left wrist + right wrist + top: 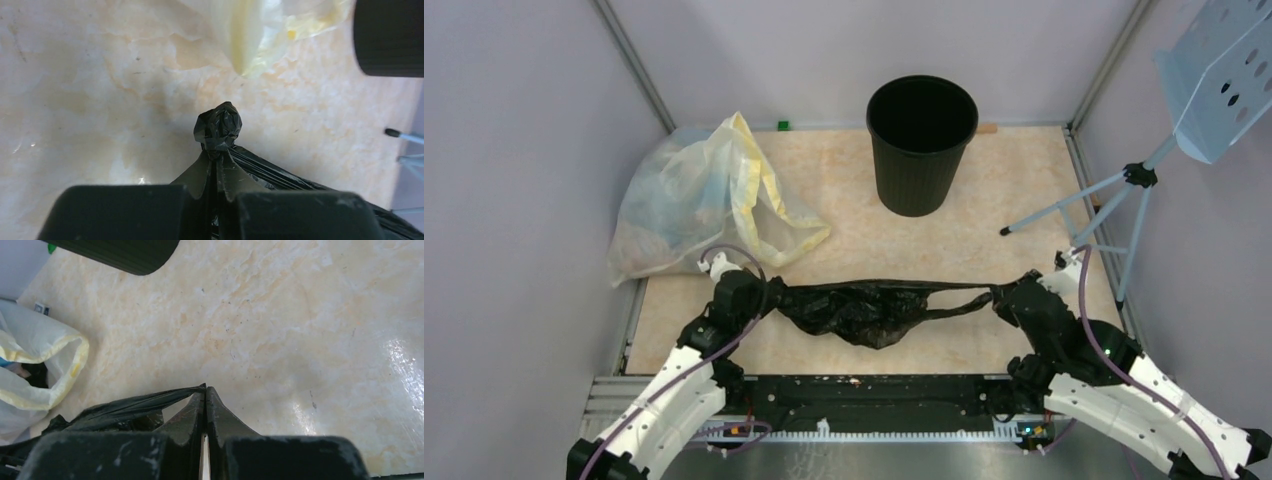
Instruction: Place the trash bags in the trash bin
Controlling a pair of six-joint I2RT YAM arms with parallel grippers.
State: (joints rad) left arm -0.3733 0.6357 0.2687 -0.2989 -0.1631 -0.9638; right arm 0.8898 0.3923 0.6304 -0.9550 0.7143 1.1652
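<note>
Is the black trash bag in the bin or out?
Out: the trash bag stretches between left gripper and right gripper, short of the bin.

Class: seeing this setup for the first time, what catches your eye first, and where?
A crinkly black bag is stretched across the front of the table, the left arm and right arm each with jaws shut on one end. Behind it an open black bin stands upright, and a pale yellow bag slumps at the back left.
</note>
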